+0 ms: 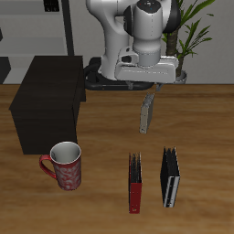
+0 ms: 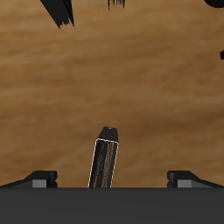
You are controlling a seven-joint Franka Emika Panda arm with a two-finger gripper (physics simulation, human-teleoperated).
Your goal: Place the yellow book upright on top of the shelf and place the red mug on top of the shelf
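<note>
The yellow book [image 1: 144, 115] is a thin greyish-tan book standing upright on the table near the middle. My gripper [image 1: 149, 91] hangs straight above its top edge. In the wrist view the book [image 2: 104, 159] lies midway between my fingers [image 2: 40, 179], which stand wide apart on either side of it without touching; the gripper [image 2: 114, 178] is open. The red mug [image 1: 66, 166] stands upright near the table's front edge, in front of the shelf. The shelf [image 1: 46, 101] is a large dark cabinet, and its flat top is bare.
A red book [image 1: 135, 183] and a black book with white stripes [image 1: 170, 178] stand upright side by side near the front edge, in front of the yellow book. A potted plant [image 1: 196, 27] stands at the back beside the robot's base.
</note>
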